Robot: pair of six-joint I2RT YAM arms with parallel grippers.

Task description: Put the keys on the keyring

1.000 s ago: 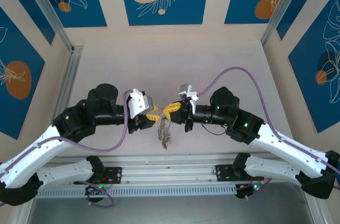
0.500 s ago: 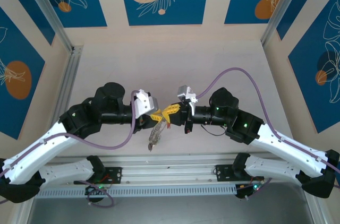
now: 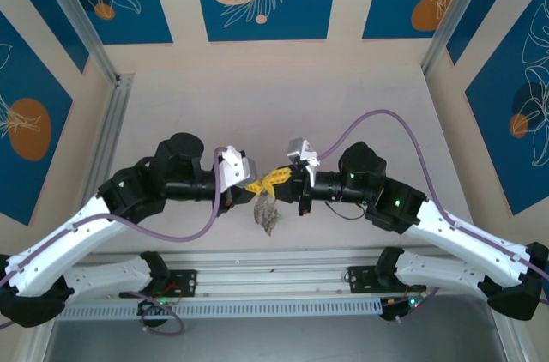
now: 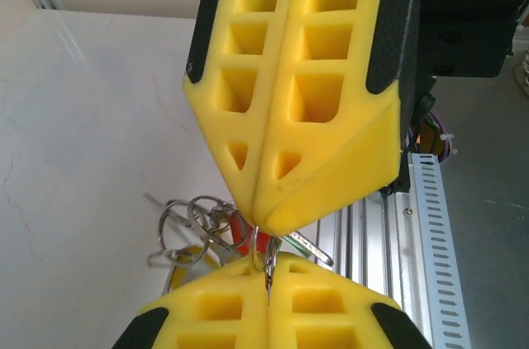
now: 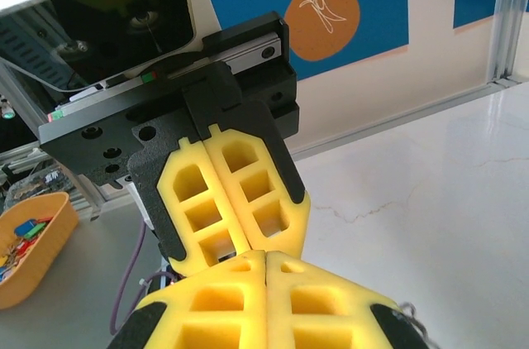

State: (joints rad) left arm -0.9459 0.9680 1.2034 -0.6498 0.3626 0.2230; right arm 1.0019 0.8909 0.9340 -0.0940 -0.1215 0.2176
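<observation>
Over the middle of the desk's [image 3: 257, 96] near edge, the left gripper [image 3: 250, 186] has moved in on the right gripper [image 3: 277, 178] and now meets it tip to tip. Its jaws, parted a second ago, are now pressed together; the right's remain clamped. The keys [image 3: 268, 214], which swung leftward a moment earlier, hang straight beneath. Both tips appear to pinch the thin wire of the keyring [image 4: 268, 256], suggesting a two-armed hold ready for threading.
</observation>
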